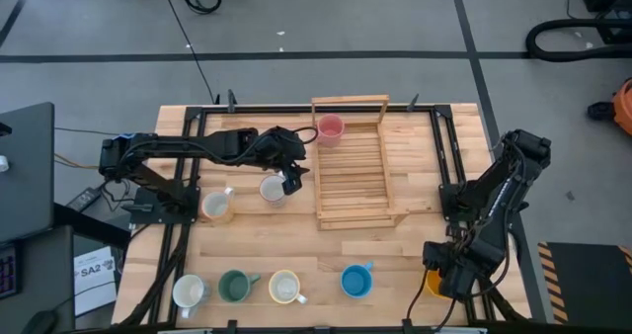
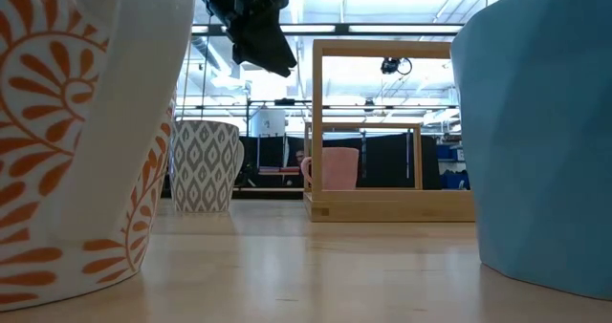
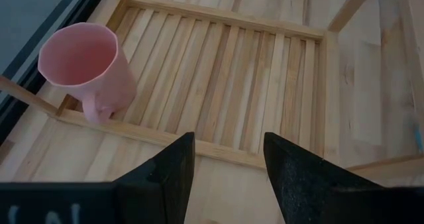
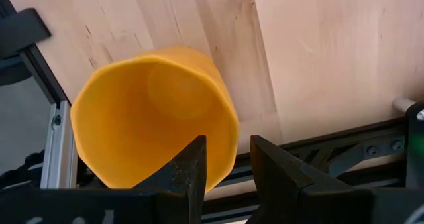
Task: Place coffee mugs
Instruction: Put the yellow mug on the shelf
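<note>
Above the rack (image 1: 351, 171) edge, left claw (image 3: 225, 174) is open, empty; pink mug (image 1: 330, 127) placed. Right claw (image 4: 228, 168) is open at orange mug (image 4: 156, 114) wall: pinch, lift straight, avoid frame.

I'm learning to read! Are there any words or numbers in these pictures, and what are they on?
"SA2": on a white paper sheet lying beside the table's left edge, high view; the smaller print under it is too small to read.
White marks on both gripper bodies, wrist views: cut off, unreadable.
Nothing else has writing.

High camera straight down over table (image 1: 415, 245), low camera level at tabletop, close behind mugs, both sharing wooden rack (image 1: 351, 166), wrist cameras close.
</note>
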Action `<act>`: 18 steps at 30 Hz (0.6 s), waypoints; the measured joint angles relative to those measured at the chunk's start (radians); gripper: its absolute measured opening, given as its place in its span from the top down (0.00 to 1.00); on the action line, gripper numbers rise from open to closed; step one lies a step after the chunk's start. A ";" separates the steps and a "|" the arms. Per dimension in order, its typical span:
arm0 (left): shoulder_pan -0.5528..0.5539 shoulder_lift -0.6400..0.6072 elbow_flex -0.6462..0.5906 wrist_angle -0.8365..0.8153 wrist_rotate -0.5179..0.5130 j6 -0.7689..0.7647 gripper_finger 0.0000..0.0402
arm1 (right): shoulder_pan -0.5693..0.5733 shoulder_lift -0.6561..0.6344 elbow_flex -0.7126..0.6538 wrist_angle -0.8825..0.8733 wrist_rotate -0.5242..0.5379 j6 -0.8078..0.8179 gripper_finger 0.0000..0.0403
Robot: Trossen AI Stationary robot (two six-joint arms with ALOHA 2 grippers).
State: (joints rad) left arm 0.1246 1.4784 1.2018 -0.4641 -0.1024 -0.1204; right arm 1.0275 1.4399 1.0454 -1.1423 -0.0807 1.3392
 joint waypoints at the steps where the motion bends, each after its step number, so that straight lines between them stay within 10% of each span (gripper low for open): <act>1: 0.000 0.000 0.000 0.000 0.000 0.000 0.53 | 0.000 0.000 0.000 0.000 0.002 0.000 0.70; 18: 0.000 0.000 0.000 0.000 0.000 0.000 0.53 | 0.000 0.000 -0.098 0.131 0.012 0.000 0.70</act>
State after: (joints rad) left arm 0.1246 1.4784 1.2018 -0.4641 -0.1028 -0.1207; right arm 1.0275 1.4403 0.9475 -1.0113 -0.0689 1.3392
